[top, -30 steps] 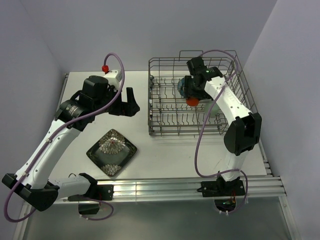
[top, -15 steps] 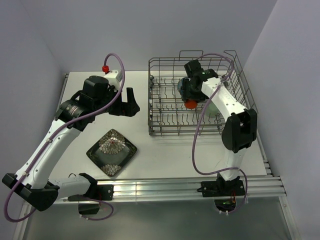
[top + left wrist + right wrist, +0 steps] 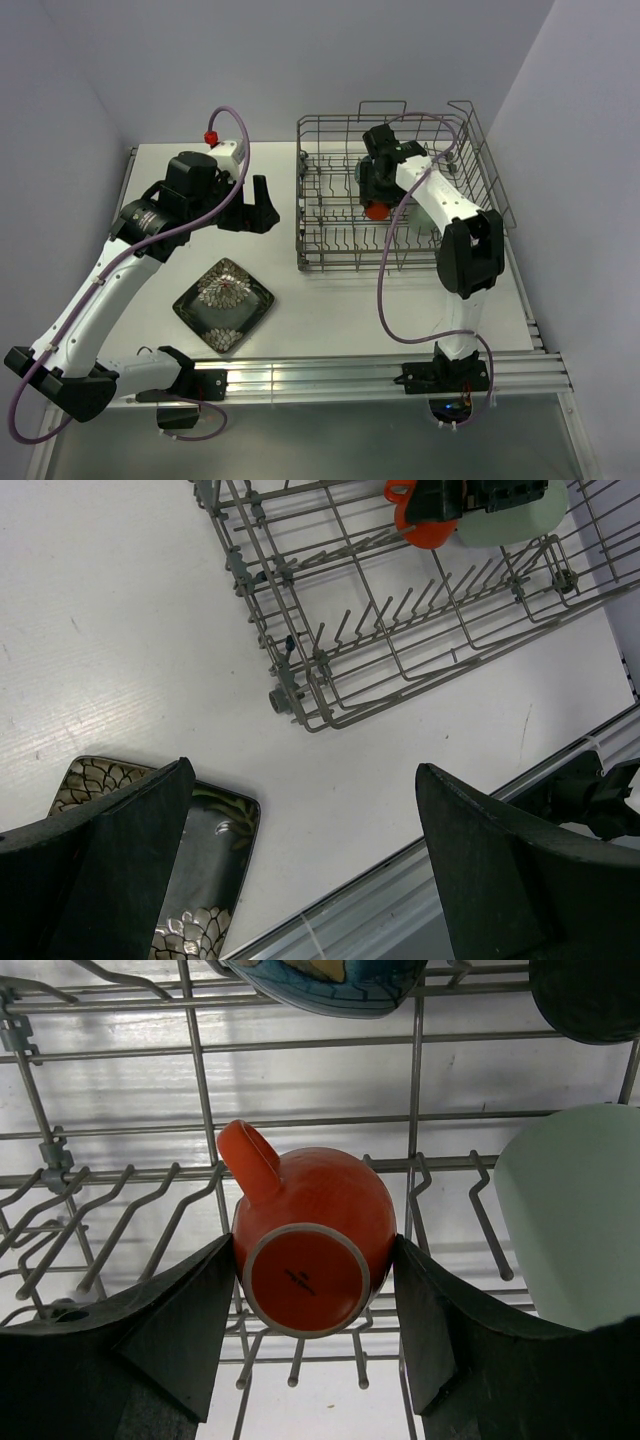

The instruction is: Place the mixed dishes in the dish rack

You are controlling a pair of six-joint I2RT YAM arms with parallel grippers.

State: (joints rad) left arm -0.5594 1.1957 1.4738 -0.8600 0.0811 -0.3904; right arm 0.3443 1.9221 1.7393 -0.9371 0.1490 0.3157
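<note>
The small orange cup (image 3: 320, 1210) hangs bottom-up toward the camera over the tines inside the dish rack (image 3: 300, 190). My right gripper (image 3: 313, 1245) is shut on it, one finger against each side. In the top view the cup (image 3: 375, 208) sits at the rack's middle under that gripper (image 3: 378, 195). The pale green cup (image 3: 575, 1210) stands just right of it, and the dark bowl (image 3: 590, 995) is at the far right. The dark square plate (image 3: 223, 305) lies on the table left of the rack. My left gripper (image 3: 302, 770) hovers open and empty above the table, with the plate (image 3: 215, 830) at its left finger.
A blue-patterned dish (image 3: 320, 980) leans in the rack behind the orange cup. The rack's wire wall (image 3: 290, 670) and raised handles (image 3: 385, 104) stand between the two arms. A metal rail (image 3: 350, 375) runs along the table's near edge.
My right gripper has shifted a little to the left inside the rack with the orange cup in it. The left arm has not moved.
</note>
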